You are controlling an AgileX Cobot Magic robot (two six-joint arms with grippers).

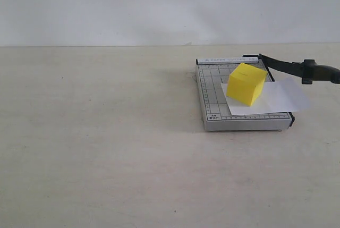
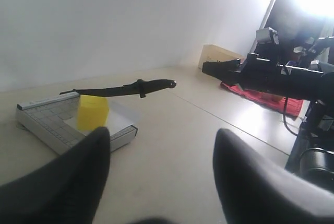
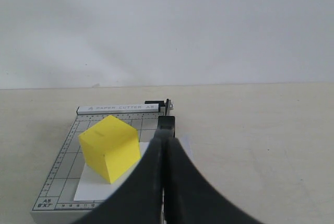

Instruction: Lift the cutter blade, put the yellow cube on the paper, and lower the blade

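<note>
Got cube (image 1: 246, 83) sitting on paper (image 1: 287, 96) with blade (image 1: 284, 66) tilted up clear of it — left claw (image 2: 163, 135) gaping empty, right claw (image 3: 166, 130) pinched shut, probably lined up to push blade down.

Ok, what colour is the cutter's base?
The base is grey with a printed grid, clearest in the right wrist view.

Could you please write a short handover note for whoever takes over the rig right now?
Left gripper: open, empty, away from the cutter.
Right gripper: shut, holding nothing, pointed at the cutter.
Yellow cube sits on the paper on the cutter.
Blade is up, nothing holding it.
Done: blade raised, cube placed.
Left: lower the blade.
</note>
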